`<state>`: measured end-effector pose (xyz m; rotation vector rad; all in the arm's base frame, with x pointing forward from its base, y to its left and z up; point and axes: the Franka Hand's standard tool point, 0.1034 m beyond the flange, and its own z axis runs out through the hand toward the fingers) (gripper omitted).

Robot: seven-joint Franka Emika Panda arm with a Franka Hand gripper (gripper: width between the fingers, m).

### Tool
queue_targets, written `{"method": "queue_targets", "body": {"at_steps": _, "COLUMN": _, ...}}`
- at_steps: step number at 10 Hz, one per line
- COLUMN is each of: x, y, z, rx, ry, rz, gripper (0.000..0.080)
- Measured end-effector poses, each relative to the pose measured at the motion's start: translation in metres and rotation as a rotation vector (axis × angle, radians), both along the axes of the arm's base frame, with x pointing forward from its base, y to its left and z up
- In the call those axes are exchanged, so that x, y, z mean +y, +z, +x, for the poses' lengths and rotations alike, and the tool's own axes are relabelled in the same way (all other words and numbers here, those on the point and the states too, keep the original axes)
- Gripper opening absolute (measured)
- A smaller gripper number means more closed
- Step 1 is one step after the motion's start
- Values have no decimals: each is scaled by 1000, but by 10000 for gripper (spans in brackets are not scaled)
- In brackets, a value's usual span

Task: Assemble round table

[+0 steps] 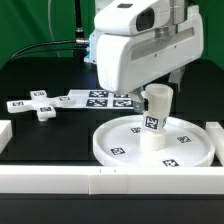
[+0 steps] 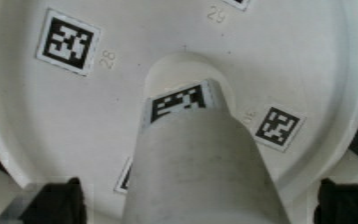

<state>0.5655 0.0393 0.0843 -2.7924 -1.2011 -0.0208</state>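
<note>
Nearest, a white border block (image 1: 100, 182) runs along the front edge of the tabletop (image 1: 40, 150). Behind it, right of centre, the round disc (image 1: 125, 135) lies flat. The short leg (image 1: 155, 110) stands upright at its middle, long axis vertical. The pincer (image 2: 211, 198) hangs straight above it. Its fingers (image 2: 60, 198) are spread wide on either side of the leg's upper end, with a gap showing, so they are clamped on nothing. The leg therefore lies directly below and between the fingers. A straight descent and a squeeze would likely take it, perhaps to twist it home. Farther back on the left lie the cross-shaped piece (image 1: 40, 108) and the marker board (image 1: 100, 98).
</note>
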Motion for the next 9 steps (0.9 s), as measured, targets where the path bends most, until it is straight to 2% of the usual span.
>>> {"method": "queue_targets", "body": {"at_steps": 2, "x": -2, "y": 0, "z": 0, "rx": -11, "ry": 124, "rz": -2, "gripper": 649}}
{"method": "queue_targets", "body": {"at_steps": 4, "x": -3, "y": -2, "z": 3, "rx": -26, "ry": 351, "rz": -27, "gripper": 649}}
{"method": "queue_targets", "body": {"at_steps": 9, "x": 2, "y": -5, "z": 9, "rx": -55, "ry": 716, "rz": -73, "gripper": 649}}
